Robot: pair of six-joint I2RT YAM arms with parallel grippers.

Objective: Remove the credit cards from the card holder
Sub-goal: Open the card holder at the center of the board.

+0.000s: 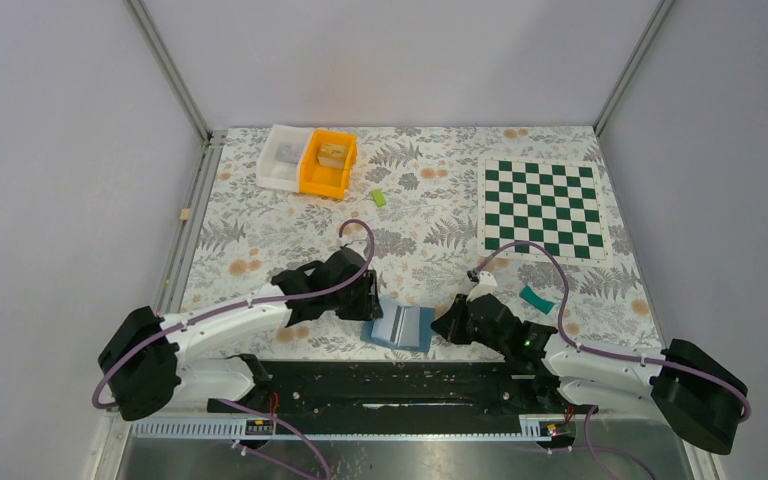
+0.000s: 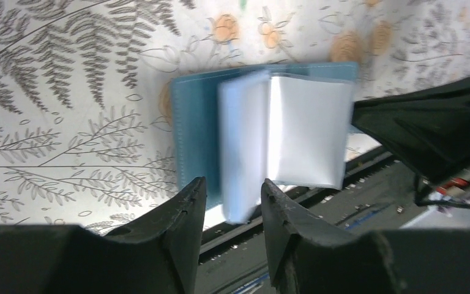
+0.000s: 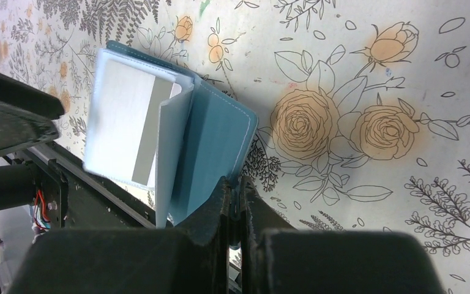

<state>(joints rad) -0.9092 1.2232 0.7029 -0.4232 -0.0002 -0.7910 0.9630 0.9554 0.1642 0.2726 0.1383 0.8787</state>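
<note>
The left gripper hovers at the table's near edge, jaws spread either side of a clear sleeve's loose edge. The blue card holder lies open midway along that edge, with a white card with a grey stripe showing in one sleeve. The right gripper, jaws pressed together, pinches the holder's right cover. Farther right, a small teal-green object lies flat on the table, apart from the holder, near the chessboard mat.

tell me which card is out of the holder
None that I can see; the white grey-striped one sits in a holder sleeve.
</note>
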